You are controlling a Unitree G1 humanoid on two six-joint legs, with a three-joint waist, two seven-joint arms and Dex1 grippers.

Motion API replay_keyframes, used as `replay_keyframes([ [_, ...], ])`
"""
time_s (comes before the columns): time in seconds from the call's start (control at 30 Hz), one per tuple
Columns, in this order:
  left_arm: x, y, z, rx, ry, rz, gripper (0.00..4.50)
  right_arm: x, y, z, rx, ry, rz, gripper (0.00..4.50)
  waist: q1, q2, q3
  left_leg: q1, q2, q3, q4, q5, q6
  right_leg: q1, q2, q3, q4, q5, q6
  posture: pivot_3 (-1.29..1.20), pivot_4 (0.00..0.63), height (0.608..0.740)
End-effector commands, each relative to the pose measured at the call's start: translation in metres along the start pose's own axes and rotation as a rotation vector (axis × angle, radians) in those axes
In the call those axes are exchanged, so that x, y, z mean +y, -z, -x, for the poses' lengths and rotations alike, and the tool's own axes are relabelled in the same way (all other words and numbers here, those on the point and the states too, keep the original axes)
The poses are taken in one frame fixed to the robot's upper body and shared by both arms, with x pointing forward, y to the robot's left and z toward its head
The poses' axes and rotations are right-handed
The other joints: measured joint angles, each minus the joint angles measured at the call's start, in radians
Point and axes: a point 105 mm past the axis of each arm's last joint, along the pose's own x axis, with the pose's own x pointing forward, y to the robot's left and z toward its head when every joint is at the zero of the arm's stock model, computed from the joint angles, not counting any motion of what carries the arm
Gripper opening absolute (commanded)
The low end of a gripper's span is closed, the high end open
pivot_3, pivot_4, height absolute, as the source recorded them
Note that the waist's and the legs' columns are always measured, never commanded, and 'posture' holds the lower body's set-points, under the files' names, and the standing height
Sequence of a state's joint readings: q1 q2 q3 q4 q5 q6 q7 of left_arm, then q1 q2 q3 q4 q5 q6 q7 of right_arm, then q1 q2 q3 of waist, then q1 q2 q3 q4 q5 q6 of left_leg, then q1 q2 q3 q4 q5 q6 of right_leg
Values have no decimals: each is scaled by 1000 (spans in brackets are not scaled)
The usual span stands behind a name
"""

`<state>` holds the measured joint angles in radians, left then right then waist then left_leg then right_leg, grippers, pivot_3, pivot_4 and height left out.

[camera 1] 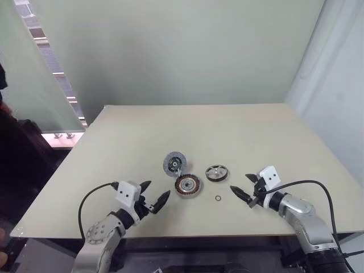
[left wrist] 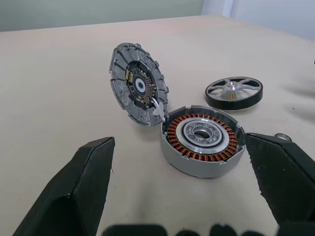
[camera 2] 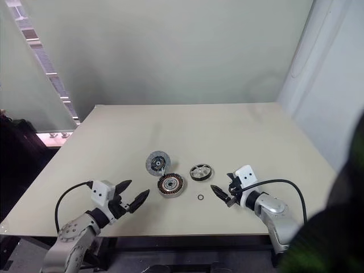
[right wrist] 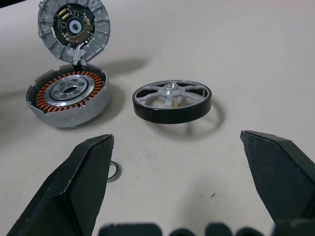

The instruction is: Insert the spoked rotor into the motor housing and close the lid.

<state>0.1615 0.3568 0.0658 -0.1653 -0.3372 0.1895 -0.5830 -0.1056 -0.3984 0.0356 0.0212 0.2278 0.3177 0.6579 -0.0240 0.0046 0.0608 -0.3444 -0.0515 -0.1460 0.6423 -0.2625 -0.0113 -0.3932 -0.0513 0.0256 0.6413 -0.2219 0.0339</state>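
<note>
You have both arms low over the near edge of the beige surface, each one pointing inward toward the parts between them. Your left gripper has its two black fingers spread wide apart and holds nothing; it hangs just short of the motor housing, on the side toward the surface's left edge. Your right gripper is likewise spread wide and empty, set toward the right edge.

The motor housing sits on the surface near the middle of the near edge, open side up, so you can see the ring of copper-brown windings around its silvery centre. The lid stands tilted up on its edge just behind the housing, on the far-left side of it, touching the housing's rim where a small link seems to join the two; its inner face with the dark centre hub is turned toward you.

The spoked rotor lies flat on the surface just beside the housing, on the right-edge side, apart from it. A tiny thin ring lies nearer the near edge, between the housing and your right gripper, touching neither.
</note>
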Motion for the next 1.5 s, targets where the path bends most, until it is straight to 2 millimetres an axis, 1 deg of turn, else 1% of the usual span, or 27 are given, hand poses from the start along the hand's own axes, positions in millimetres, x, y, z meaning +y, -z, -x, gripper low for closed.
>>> replay_keyframes([
  [0.03,2,-17,2,-56,0,-29,4480,-4,-17,0,-55,2,26,4500,0,0,0,0,0,0,0,0,0,0,0,0,0,0,0,0,0,740],
  [0.23,1,-14,5,-51,-2,-21,4480,-2,-18,0,-57,-6,27,4500,0,0,0,0,0,0,0,0,0,0,0,0,0,0,0,0,0,740],
  [0.47,-4,-12,2,-49,17,-13,4480,-1,-23,0,-79,-12,1,4500,0,0,0,0,0,0,0,0,0,0,0,0,0,0,0,0,0,740],
  [0.63,-6,-8,1,-20,49,-18,4480,11,-21,0,-63,-57,-35,4500,0,0,0,0,0,0,0,0,0,0,0,0,0,0,0,0,0,740],
  [0.7,-7,-5,0,-1,65,-33,4480,16,-18,-1,-39,-73,-34,4500,0,0,0,0,0,0,0,0,0,0,0,0,0,0,0,0,0,740],
  [0.9,-17,6,0,78,154,-64,4480,32,3,-14,91,-123,50,4500,0,0,0,0,0,1,0,0,0,0,0,0,0,0,0,0,0,740],
  [1.03,-20,8,-1,100,184,-72,4480,43,8,-23,120,-158,51,4500,0,0,0,0,0,1,0,0,0,-1,0,0,0,0,0,0,0,740],
  [1.17,-24,9,-2,111,208,-78,4480,48,13,-29,147,-172,64,4500,0,0,0,0,1,0,0,0,0,-1,0,0,0,0,0,0,0,740],
  [1.5,-30,15,-4,139,243,-86,4480,52,24,-41,174,-165,64,4500,0,0,0,0,0,0,-1,0,0,-1,0,0,0,0,0,0,0,740],
])
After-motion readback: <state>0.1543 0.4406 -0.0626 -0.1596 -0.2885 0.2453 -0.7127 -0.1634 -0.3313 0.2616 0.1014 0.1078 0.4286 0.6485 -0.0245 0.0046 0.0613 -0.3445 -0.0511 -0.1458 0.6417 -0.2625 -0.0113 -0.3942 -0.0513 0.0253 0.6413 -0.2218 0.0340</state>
